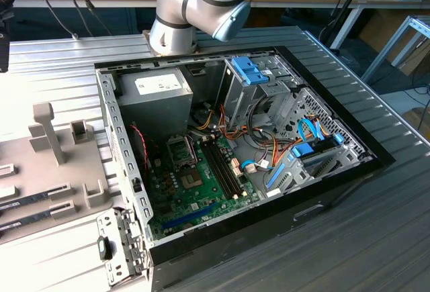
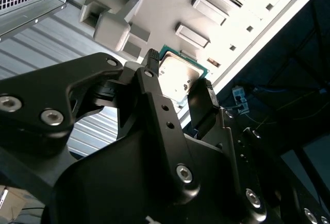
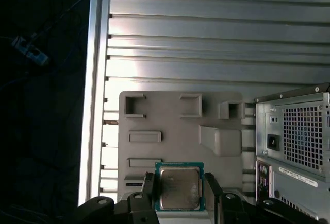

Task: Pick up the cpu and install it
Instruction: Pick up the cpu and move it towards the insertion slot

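Observation:
The cpu (image 3: 179,187), a small square chip with a silver top and a thin green rim, sits between my two black fingers (image 3: 148,189) in both wrist views. My gripper (image 3: 179,184) is shut on its two opposite edges and holds it well above the grey fixture tray (image 3: 175,116). In the second wrist view the cpu (image 2: 179,73) shows the same way inside the gripper (image 2: 177,77). In the exterior view the green motherboard (image 1: 201,195) lies in the open case, with its socket (image 1: 190,179) bare and the hinged frame (image 1: 178,150) lifted.
The open computer case (image 1: 349,171) holds a power supply (image 1: 154,97), blue drive bays (image 1: 252,70) and cables. The grey tray (image 1: 54,164) lies at the exterior view's left on the grooved aluminium table (image 3: 206,28). The arm's base (image 1: 195,10) stands behind the case.

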`<state>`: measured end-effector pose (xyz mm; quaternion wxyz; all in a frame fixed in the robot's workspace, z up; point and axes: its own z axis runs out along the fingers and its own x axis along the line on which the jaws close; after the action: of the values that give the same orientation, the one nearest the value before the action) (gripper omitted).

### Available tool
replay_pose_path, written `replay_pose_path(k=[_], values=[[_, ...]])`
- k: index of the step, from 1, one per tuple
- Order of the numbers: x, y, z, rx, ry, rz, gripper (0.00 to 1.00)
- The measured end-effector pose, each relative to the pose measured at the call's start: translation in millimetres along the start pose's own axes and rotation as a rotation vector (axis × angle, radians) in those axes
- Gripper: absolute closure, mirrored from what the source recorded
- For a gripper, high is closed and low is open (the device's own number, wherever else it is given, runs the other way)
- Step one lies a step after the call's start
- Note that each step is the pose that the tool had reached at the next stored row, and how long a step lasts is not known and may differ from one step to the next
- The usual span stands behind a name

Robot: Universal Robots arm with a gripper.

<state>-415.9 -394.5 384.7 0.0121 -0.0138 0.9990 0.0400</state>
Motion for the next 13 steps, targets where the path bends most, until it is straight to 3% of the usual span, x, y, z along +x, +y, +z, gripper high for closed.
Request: replay_pose_path(k=[13], values=[[-13.0,-0.4,0.3,0.0000,0.0000,0.000,0.53]])
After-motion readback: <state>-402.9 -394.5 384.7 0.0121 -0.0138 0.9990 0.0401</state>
